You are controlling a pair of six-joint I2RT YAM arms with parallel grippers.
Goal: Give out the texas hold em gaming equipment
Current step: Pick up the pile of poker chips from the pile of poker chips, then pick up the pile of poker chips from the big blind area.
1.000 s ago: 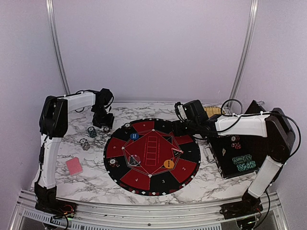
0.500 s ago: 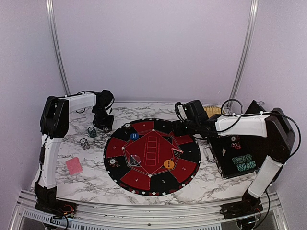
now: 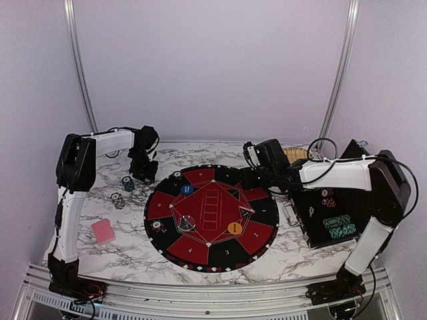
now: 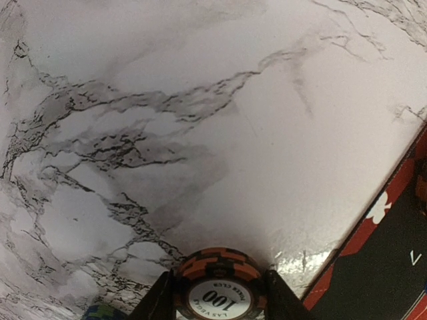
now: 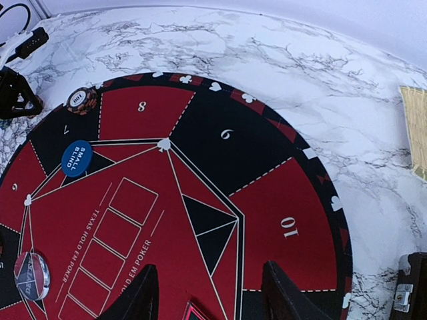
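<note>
Left gripper (image 4: 217,303) is gripping an orange-and-black 100 chip (image 4: 217,288) - fingers (image 4: 159,301) are pressing on both sides of it, low over the marble tabletop (image 4: 200,100), just off the edge of the round black-and-red mat (image 4: 390,267). Cannot tell if the chip is touching the tabletop. Right gripper (image 5: 210,293) is hanging over the mat's far-right part near segment 10, standing wide with nothing between its fingers.

Two small chip stacks (image 3: 123,190) are sitting on the tabletop left of the mat, near the left gripper. A pink-backed card (image 3: 103,230) is lying nearer the arm bases. On the mat, a blue SMALL BLIND button (image 5: 76,158) is lying by segment 7, an orange button (image 3: 234,228) is sitting toward the near right, and another 100 chip (image 5: 83,99) is resting at the rim. The open black case (image 3: 313,213) at right is holding more chips (image 3: 338,227).
</note>
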